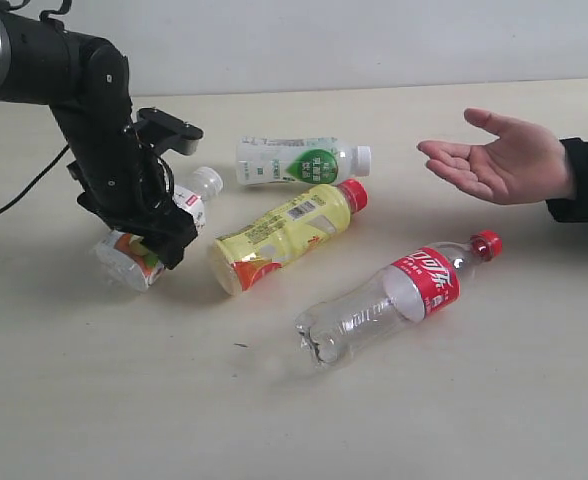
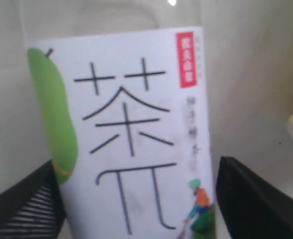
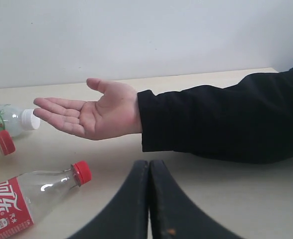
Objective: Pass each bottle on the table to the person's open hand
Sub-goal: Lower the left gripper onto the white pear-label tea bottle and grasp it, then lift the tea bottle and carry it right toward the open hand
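Observation:
Several bottles lie on the table [image 1: 444, 420]. My left gripper [image 1: 154, 232] straddles the white fruit-pictured bottle [image 1: 126, 260], which lies on its side at the left. In the left wrist view its label [image 2: 131, 139] fills the space between the black fingers [image 2: 251, 199]. One finger is against the label and a thin gap shows at the other. The green-and-white bottle [image 1: 294, 160], the yellow bottle [image 1: 284, 232] and the red-labelled clear bottle [image 1: 404, 295] lie in the middle. The person's open hand [image 1: 499, 160] waits palm up at the right. My right gripper [image 3: 149, 164] is shut and empty.
A black sleeve [image 3: 221, 119] runs from the hand to the table's right edge. In the right wrist view the red-labelled bottle [image 3: 32, 194], the yellow bottle's red cap [image 3: 4, 142] and the green bottle's white cap [image 3: 29, 119] lie at the left. A pale wall stands behind.

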Controlling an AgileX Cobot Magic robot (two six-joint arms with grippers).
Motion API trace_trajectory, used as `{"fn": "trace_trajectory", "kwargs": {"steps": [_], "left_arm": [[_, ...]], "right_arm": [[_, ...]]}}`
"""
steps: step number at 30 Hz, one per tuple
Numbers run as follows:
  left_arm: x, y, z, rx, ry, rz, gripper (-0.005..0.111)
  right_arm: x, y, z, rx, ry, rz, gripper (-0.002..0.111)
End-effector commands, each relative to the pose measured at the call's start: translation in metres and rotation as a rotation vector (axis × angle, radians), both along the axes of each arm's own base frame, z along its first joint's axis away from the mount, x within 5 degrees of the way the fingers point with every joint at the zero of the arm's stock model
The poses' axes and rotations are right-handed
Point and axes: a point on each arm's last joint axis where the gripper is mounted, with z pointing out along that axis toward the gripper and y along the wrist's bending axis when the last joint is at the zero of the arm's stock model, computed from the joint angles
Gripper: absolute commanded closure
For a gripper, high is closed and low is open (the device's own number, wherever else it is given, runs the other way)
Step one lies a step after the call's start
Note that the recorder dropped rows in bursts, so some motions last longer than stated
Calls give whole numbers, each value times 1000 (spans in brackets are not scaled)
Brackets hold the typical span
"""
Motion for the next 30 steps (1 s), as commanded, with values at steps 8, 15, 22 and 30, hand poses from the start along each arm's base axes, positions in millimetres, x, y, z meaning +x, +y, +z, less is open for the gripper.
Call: {"fn": "trace_trajectory", "kwargs": {"steps": [8,15,22,30], "left_arm": [[-5,0,0,17,54,78,106],[-15,4,34,16,55,110,107],[-32,11,105,-66,-70,199,107],[-80,-7,173,-154,-196,87,107]], "right_arm": [[0,0,-1,-3,-2,-5,108],[0,0,-1,-3,-2,-5,108],[0,0,-1,-3,-2,-5,108],[0,0,-1,-3,-2,-5,108]]}}
